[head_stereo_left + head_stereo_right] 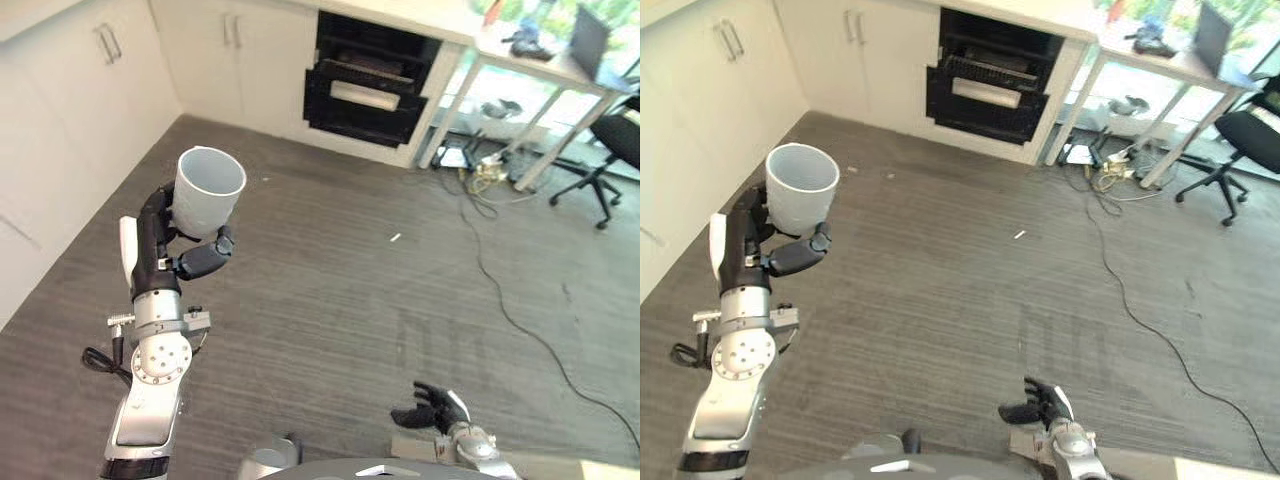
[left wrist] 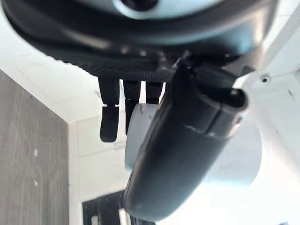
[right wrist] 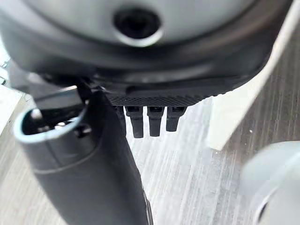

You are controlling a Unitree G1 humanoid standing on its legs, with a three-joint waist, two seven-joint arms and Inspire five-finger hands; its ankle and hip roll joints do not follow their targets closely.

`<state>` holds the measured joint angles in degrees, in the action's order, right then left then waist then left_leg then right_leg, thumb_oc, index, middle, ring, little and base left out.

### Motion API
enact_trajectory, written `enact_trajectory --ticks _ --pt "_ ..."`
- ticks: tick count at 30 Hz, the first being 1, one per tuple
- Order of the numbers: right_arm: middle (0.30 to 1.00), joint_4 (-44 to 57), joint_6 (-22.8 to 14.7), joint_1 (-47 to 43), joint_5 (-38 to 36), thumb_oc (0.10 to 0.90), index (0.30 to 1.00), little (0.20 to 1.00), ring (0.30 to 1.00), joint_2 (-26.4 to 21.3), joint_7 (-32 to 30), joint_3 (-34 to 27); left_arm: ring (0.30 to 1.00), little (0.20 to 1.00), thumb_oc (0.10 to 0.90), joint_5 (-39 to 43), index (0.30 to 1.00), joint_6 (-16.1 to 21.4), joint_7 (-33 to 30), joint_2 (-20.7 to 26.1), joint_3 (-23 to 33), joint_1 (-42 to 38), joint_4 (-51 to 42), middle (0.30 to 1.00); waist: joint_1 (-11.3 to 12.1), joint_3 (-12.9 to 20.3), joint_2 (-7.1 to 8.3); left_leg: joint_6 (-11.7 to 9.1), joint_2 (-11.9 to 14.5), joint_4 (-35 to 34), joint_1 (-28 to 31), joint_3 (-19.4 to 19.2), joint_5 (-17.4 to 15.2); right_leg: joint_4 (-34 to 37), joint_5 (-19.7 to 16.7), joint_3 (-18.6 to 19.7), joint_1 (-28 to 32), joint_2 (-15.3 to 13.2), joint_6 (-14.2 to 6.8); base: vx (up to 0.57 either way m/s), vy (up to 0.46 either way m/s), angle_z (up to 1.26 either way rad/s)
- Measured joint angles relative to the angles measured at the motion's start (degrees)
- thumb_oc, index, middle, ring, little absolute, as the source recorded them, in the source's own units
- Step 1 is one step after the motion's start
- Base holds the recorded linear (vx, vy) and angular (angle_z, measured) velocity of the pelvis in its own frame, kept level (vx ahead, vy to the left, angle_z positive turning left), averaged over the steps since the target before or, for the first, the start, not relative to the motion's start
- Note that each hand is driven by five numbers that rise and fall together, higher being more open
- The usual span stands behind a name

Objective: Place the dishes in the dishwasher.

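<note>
A white cup (image 1: 208, 192) is held upright, mouth up, in my left hand (image 1: 170, 250), raised over the floor at the left. Its fingers wrap one side of the cup and the thumb presses the other. The left wrist view shows the cup (image 2: 140, 136) between the thumb and fingers (image 2: 108, 119). The open dishwasher (image 1: 372, 78) stands far ahead in the cabinet row, its dark racks showing. My right hand (image 1: 432, 408) hangs low at the bottom right, with relaxed fingers and nothing in it.
White cabinets (image 1: 90, 100) run along the left and back walls. A white table (image 1: 540, 70) with a laptop, an office chair (image 1: 610, 150) and cables (image 1: 500, 290) on the grey floor lie to the right. A small white scrap (image 1: 395, 238) lies mid-floor.
</note>
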<state>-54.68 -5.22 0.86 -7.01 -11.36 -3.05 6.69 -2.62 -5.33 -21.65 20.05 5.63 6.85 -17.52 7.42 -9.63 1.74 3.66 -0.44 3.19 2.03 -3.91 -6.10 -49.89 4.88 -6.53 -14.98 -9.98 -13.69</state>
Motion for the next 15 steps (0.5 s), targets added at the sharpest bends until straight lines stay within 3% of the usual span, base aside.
enact_trajectory --ticks 1,2,3,4,5,6,7,8,9,10,11,12,15 --pt "0.9 1.5 -0.9 0.0 0.0 0.8 0.9 0.9 0.9 -0.3 0.0 0.0 0.3 0.3 0.4 0.0 0.3 -0.4 -0.1 0.8 0.0 -0.8 2.2 0.3 -1.9 -0.7 -1.47 -0.7 1.8 -1.3 1.2 3.5 0.0 7.6 3.3 6.7 -3.8 6.5 1.2 0.3 -0.249 1.48" --pt "0.9 2.9 -1.2 1.4 0.0 0.8 0.9 0.9 0.9 -0.5 -0.1 0.1 0.3 0.3 0.4 0.0 0.3 -0.8 0.4 1.5 -0.8 -1.9 3.2 0.3 -3.3 -0.8 -0.92 -0.9 1.0 -2.9 2.3 5.9 0.2 12.9 3.6 6.3 -7.1 7.1 1.8 0.3 -0.25 1.5" --pt "0.9 2.6 -1.0 2.2 0.0 0.8 0.9 0.9 0.9 -0.4 0.0 0.2 0.3 0.3 0.4 0.0 0.3 -0.8 0.9 1.6 -0.9 -1.8 3.4 0.3 -3.7 -0.6 0.18 -1.1 0.5 -4.0 4.1 7.4 -0.2 19.1 1.8 4.7 -9.0 5.6 3.9 0.42 -0.276 1.53" --pt "0.9 2.7 -0.8 3.8 0.0 0.8 0.9 0.9 0.9 -0.8 -0.1 0.3 0.3 0.3 0.4 0.1 0.3 -0.7 1.2 1.3 -1.6 -1.9 4.2 0.3 -5.0 0.0 0.96 -2.0 -0.6 -5.0 5.2 9.0 -0.9 26.4 -0.2 -0.2 -9.5 1.4 6.0 0.26 -0.089 1.5" --pt "0.9 2.2 -0.7 5.5 -0.3 0.8 0.9 0.9 0.9 -0.8 -0.2 -1.1 0.3 0.3 0.4 0.3 0.3 -0.8 1.4 0.7 -2.6 -1.6 4.0 0.3 -4.9 0.7 1.36 -2.0 -0.9 -6.5 7.7 11.0 -1.9 39.1 -1.4 -4.5 -7.4 -0.9 5.8 0.18 -0.106 1.17" --pt "0.9 0.0 -0.4 5.2 -0.5 0.8 0.9 0.9 0.9 -0.7 -0.5 -1.2 0.3 0.3 0.4 0.3 0.3 -0.9 1.2 1.2 -2.1 -0.7 3.6 0.3 -2.9 1.3 1.62 -2.7 -0.3 -7.3 10.6 11.2 -3.2 43.6 -2.6 -3.3 -6.9 -0.1 5.9 0.11 -0.115 0.67" --pt "0.9 -2.4 -0.4 5.1 -1.1 0.8 0.9 0.9 0.9 -0.4 -0.6 -1.3 0.3 0.3 0.4 0.3 0.3 -1.6 1.1 1.9 -2.1 -0.7 3.9 0.3 -1.9 1.8 2.28 -4.5 -0.1 -6.4 13.4 11.6 -5.1 40.5 -5.8 -0.6 -5.9 1.3 8.4 0.12 -0.151 0.48" --pt "0.9 -3.7 -0.4 5.1 -1.4 0.8 0.9 0.9 0.9 -0.1 -0.6 -0.8 0.3 0.3 0.4 0.2 0.3 -1.7 0.9 1.8 -1.7 -0.5 4.0 0.3 -2.2 2.4 2.9 -6.6 0.2 -4.1 15.0 11.2 -6.4 39.0 -16.9 0.5 -4.3 1.8 13.3 0.13 -0.108 0.51" --pt "0.9 -4.1 -0.4 4.6 -1.4 0.8 0.9 0.9 0.9 -0.5 -0.5 -0.8 0.3 0.3 0.4 0.0 0.3 -1.4 0.6 0.8 -1.5 -0.4 4.6 0.3 -1.9 2.7 1.96 -7.2 1.0 -2.5 15.3 9.9 -6.8 38.1 -15.5 0.1 -3.6 2.4 11.5 0.09 -0.072 -0.09" --pt "0.9 -4.3 -0.1 2.2 -1.2 0.8 0.9 0.9 0.9 -0.7 -1.0 0.1 0.3 0.3 0.4 -0.1 0.3 -1.4 0.2 -1.5 0.4 0.7 5.0 0.3 -0.9 3.3 1.58 -9.0 1.4 6.5 12.1 5.2 -5.5 39.8 -16.3 0.4 -2.0 4.3 13.8 0.11 -0.063 -0.53" --pt "0.9 -3.3 -0.2 1.9 -0.8 0.8 0.9 0.9 0.9 -0.7 -1.0 0.2 0.3 0.3 0.4 -0.1 0.3 -1.4 -0.1 -2.0 1.1 0.8 5.0 0.3 -0.8 3.4 3.33 -8.2 0.4 9.9 9.6 5.2 -6.1 43.0 -16.7 1.3 -0.5 3.7 14.2 0.17 -0.098 -0.76" --pt "0.9 -2.5 -0.4 0.6 -0.2 0.8 0.9 0.9 0.9 -0.4 -1.0 0.2 0.3 0.3 0.4 -0.2 0.3 -1.0 0.4 -2.0 1.1 0.0 4.3 0.3 -1.3 3.9 4.87 -7.1 -1.4 4.8 6.8 8.5 -7.5 49.9 -17.8 1.6 3.8 3.9 14.8 0.21 -0.111 -0.31" --pt "0.9 -4.6 -0.1 -1.7 0.1 0.8 0.9 0.9 0.9 -0.1 -1.3 -0.4 0.3 0.3 0.4 -0.1 0.3 -0.8 1.8 -2.1 -2.5 -1.2 3.6 0.3 -2.0 4.1 5.25 -5.6 -1.0 -3.5 3.6 9.4 -4.5 55.5 -18.1 3.1 10.0 6.2 14.5 0.13 -0.072 -0.42"
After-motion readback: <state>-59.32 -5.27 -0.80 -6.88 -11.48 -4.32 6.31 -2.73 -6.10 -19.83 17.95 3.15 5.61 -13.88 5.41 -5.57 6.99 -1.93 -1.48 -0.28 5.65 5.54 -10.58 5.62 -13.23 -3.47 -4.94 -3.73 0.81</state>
